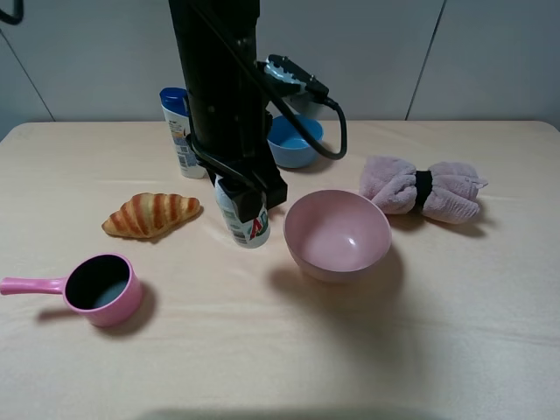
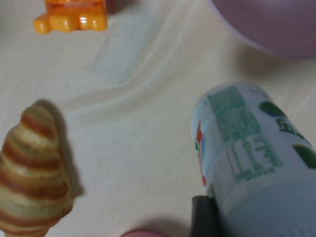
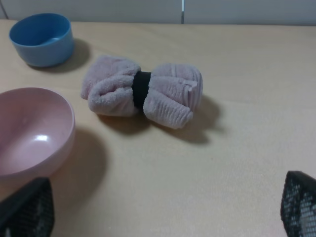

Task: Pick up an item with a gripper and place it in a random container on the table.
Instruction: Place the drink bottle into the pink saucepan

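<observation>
The small white drink bottle [image 1: 246, 220] with a green-and-red label stands tilted between the croissant and the large pink bowl. My left gripper [image 1: 244, 203] comes down from above and is shut on its upper part. In the left wrist view the bottle [image 2: 247, 163] fills the lower right, with one dark finger [image 2: 202, 217] against its side. I cannot tell whether the bottle rests on the beige table [image 1: 350, 350] or hangs just above it. The pink saucepan [image 1: 101, 289] sits at the front left, its handle pointing left. My right gripper [image 3: 163, 212] is open and empty, and shows only in the right wrist view.
A croissant [image 1: 150, 214] lies left of the bottle. A white shampoo bottle with a blue cap [image 1: 181, 131] and a blue bowl [image 1: 293, 140] stand at the back. A large pink bowl [image 1: 337, 234] sits in the middle. A rolled pink towel [image 1: 424, 188] lies at the right. An orange object [image 2: 71, 17] shows in the left wrist view.
</observation>
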Tool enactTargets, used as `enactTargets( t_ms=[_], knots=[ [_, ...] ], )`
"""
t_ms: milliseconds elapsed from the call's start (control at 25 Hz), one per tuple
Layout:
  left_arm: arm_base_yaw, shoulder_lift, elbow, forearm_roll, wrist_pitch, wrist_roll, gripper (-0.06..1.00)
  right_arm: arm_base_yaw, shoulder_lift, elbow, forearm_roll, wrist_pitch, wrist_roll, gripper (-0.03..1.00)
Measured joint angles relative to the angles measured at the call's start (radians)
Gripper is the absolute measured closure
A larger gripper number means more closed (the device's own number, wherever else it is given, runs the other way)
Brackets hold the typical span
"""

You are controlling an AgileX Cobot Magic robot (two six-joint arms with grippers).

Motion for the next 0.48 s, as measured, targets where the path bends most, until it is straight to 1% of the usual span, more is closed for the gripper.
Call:
enactTargets(
  t_ms=[160,280,480],
  knots=[
    [0.0,-0.048,0.016,0.003,0.0,-0.017,0.41,0.0,0.0,0.0,0.0,0.0,0.0,0.27],
    [0.0,-0.091,0.05,0.005,0.0,-0.019,0.41,0.0,0.0,0.0,0.0,0.0,0.0,0.27],
    [0.0,-0.177,0.125,0.031,0.0,-0.041,0.41,0.0,0.0,0.0,0.0,0.0,0.0,0.27]
  ],
)
